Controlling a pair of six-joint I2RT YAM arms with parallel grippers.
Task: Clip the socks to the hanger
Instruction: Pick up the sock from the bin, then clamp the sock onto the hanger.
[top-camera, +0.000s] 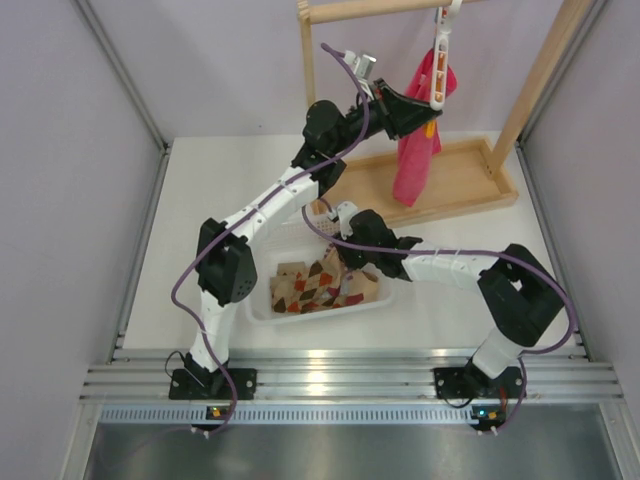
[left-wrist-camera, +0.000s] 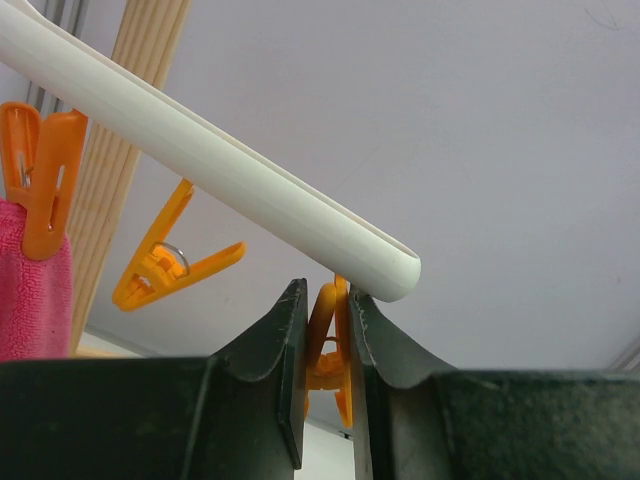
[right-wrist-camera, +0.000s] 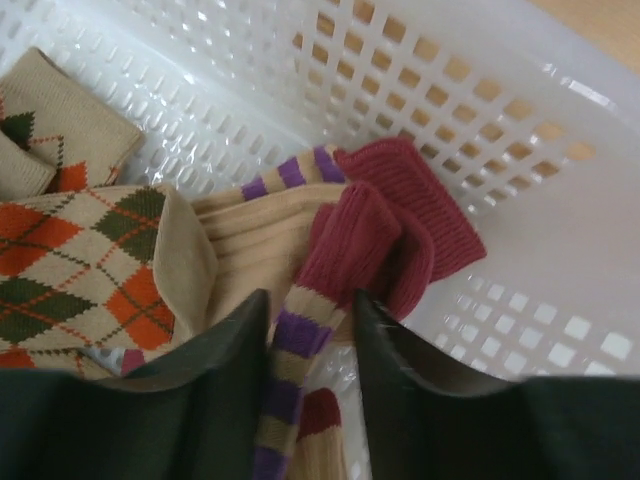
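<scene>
The white hanger (top-camera: 441, 55) hangs from the wooden rack, and its bar (left-wrist-camera: 200, 150) crosses the left wrist view. My left gripper (left-wrist-camera: 328, 290) is raised to it (top-camera: 425, 112) and shut on an orange clip (left-wrist-camera: 330, 335) under the bar's end, squeezing the clip's handles together. The socks lie in a white basket (top-camera: 262, 300). My right gripper (right-wrist-camera: 311, 297) is down in the basket (top-camera: 340, 262), open, its fingers either side of a purple-striped sock (right-wrist-camera: 300, 330) with a maroon end (right-wrist-camera: 380, 235). Argyle socks (right-wrist-camera: 80, 260) lie to the left.
A pink cloth (top-camera: 418, 145) hangs from another orange clip (left-wrist-camera: 45, 180), and a free clip (left-wrist-camera: 165, 265) dangles beside it. The wooden rack (top-camera: 545, 70) stands in a wooden tray (top-camera: 470, 185) behind the basket. The basket's lattice wall (right-wrist-camera: 480, 130) is close to my right fingers.
</scene>
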